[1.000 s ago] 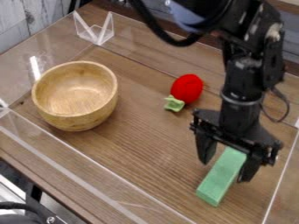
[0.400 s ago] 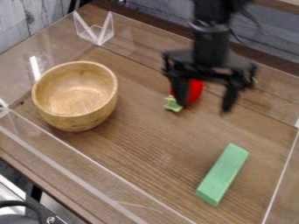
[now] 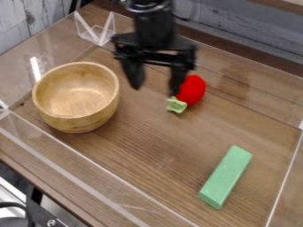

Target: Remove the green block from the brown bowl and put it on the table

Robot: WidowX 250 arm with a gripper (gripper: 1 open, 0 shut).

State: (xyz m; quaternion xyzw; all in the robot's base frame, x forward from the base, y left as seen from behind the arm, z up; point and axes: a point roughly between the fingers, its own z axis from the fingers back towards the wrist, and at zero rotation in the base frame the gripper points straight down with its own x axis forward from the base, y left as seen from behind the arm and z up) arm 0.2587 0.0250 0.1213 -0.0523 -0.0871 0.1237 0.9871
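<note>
Green block (image 3: pixel 226 176): long, flat, plain light green; lying on table (image 3: pixel 130 155).

A brown wood-grain tabletop (image 3: pixel 106 151) fills most of the view, its planks running diagonally, and soft, even light leaves a pale sheen on the boards near its far right edge. Clear acrylic walls (image 3: pixel 71 182) stand along its edges, with a folded clear acrylic corner piece (image 3: pixel 95 28) rising at the far left corner. Beyond the far edge runs a grey, weathered-looking plank wall (image 3: pixel 254 19), and past the near left corner lies a dark patch of floor with black cables (image 3: pixel 27 213).
</note>
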